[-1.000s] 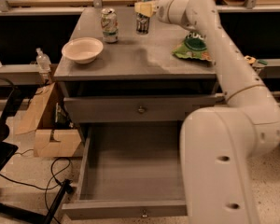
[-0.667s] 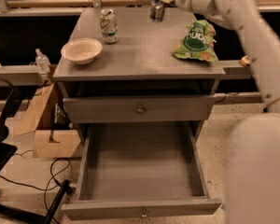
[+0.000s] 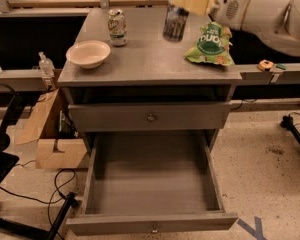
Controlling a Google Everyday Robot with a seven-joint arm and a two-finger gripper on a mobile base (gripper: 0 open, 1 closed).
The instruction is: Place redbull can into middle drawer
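Can status: redbull can upright, long axis vertical, its top clamped in my end effector above front of bench. Middle drawer stands open, below and well forward of can, beyond bench front edge. Upper drawer front closed between them. My read: carry forward first, then lower.

White, rounded arm with a dotted round grille and tan band; pale yellow gripper at top centre
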